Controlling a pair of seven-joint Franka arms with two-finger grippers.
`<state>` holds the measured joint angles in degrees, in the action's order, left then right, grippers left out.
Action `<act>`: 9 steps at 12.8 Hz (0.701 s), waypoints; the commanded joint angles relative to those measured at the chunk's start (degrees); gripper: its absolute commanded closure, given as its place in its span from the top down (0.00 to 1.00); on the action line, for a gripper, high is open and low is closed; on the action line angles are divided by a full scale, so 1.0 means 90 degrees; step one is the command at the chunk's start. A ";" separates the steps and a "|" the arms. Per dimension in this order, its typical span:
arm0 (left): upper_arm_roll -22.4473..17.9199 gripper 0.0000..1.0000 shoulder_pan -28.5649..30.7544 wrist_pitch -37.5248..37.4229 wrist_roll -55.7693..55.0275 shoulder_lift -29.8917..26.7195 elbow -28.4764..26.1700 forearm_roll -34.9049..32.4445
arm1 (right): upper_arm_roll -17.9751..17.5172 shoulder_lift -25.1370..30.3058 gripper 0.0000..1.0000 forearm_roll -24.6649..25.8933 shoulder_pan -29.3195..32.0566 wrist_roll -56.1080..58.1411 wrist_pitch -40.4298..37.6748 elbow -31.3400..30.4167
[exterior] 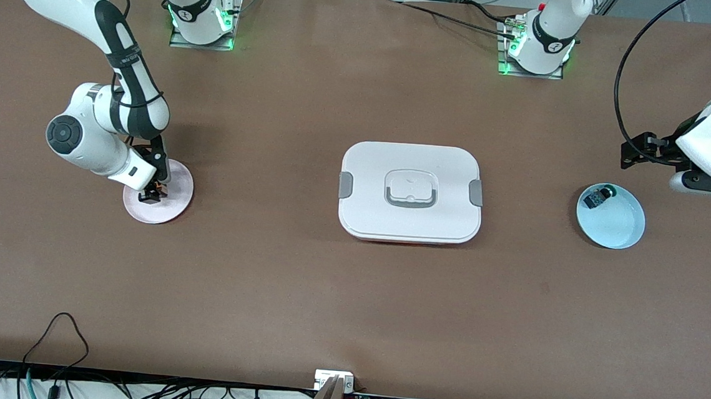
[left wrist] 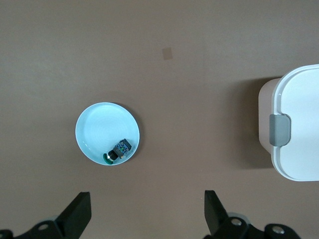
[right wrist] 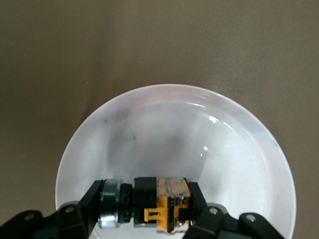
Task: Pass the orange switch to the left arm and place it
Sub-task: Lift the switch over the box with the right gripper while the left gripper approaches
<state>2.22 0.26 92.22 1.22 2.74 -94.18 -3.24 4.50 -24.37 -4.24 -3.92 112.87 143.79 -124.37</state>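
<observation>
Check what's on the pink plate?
The orange switch lies on the pink plate, the right tool shut on it. Plate surface beneath the switch is hidden.

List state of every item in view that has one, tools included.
Right tool: shut on orange switch, down at the pink plate.
Orange switch: gripped, lying on its side in the pink plate.
Left tool: open, waiting above the table near the blue plate.
Box: lid on, side clips down, mid-table.
Green-tipped block: lying in the blue plate, untouched.
</observation>
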 commanded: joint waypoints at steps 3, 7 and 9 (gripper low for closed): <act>0.0007 1.00 0.0020 -0.0139 0.0030 0.0086 0.0191 0.0126 | -0.0061 0.0051 0.19 -0.0251 0.0035 0.0174 0.0020 -0.0029; 0.0007 1.00 0.0020 -0.0139 0.0020 0.0086 0.0191 0.0136 | -0.0265 0.0110 0.09 -0.0349 -0.0004 0.0116 -0.0944 0.0574; 0.0007 1.00 0.0020 -0.0148 0.0020 0.0086 0.0191 0.0136 | -0.0558 0.0071 0.09 -0.0893 -0.0023 0.0096 -0.1986 0.1267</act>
<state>2.22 0.26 92.21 1.22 2.74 -94.18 -3.24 1.47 -24.15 -8.36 -4.13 113.04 133.31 -117.89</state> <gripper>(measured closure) 0.000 0.278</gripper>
